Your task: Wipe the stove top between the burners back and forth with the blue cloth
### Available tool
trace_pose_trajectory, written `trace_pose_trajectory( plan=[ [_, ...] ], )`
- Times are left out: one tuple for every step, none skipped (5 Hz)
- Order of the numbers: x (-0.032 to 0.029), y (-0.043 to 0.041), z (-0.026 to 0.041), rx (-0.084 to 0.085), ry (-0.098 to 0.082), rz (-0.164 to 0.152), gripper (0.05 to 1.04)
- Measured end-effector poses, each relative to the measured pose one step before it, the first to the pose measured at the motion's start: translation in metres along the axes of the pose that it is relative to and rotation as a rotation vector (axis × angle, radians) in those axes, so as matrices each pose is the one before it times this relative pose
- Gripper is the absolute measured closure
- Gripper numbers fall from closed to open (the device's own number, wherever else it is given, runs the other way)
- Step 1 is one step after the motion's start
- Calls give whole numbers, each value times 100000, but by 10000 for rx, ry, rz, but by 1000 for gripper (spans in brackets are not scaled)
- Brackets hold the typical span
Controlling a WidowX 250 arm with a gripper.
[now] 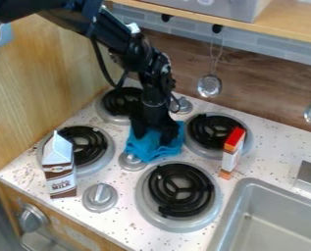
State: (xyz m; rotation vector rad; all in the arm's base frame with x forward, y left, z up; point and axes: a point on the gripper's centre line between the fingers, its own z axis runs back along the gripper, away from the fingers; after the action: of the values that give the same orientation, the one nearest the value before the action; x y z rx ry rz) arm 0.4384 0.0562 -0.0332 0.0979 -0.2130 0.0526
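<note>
Claw (pixel 153 138): points down at the middle of the stovetop, spread, tips apart and pressed against the cloth.
Blue cloth (pixel 149 151): lies bunched beneath and between the tips, among the burners, just beside the middle knob (pixel 131 161).
Arm (pixel 108 29): enters from the upper left, bends down over the stove.
Burners: black coils at back left (pixel 121 101), back right (pixel 217 131), front left (pixel 86 145) and front right (pixel 182 190).
Milk carton (pixel 59 171): stands at the left, in front of part of the front left coil.
Red-topped box (pixel 231 153): stands slightly tilted at the right edge of the back right burner.
Other knobs: sit at front left (pixel 100 197) and behind the claw (pixel 182 105).
Sink (pixel 252 183): occupies the lower right corner.
Strainer (pixel 209 86): hangs against the back wall.
</note>
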Motion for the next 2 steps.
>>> trace_pose_trajectory(
  plan=[
    [-57, 61, -107, -35, 35, 105, 83],
    [-1167, -278, 63, -31, 56, 82, 83]
  ],
)
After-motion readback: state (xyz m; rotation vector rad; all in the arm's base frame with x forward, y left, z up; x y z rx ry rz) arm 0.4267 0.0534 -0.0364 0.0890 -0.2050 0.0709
